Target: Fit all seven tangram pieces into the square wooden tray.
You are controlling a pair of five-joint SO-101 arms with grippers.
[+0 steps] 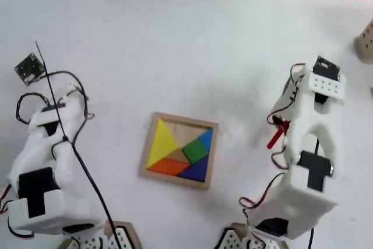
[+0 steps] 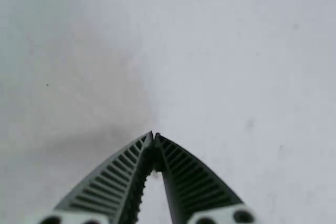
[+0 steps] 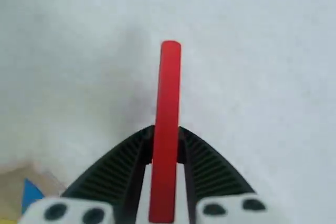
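We are holding the red piece (image 3: 169, 93) clamped edge-on in our right gripper (image 3: 165, 136), near the tray (image 1: 150, 144). Our left gripper (image 2: 154, 141) is resting pinched together, empty, over the table (image 1: 175, 51). Next, we are judging, the piece needs turning flat for the tray's bare gap (image 1: 186, 130).

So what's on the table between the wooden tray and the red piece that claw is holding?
Nothing. In the high view, the stretch of white table between the tray and the red piece in the right gripper is bare.
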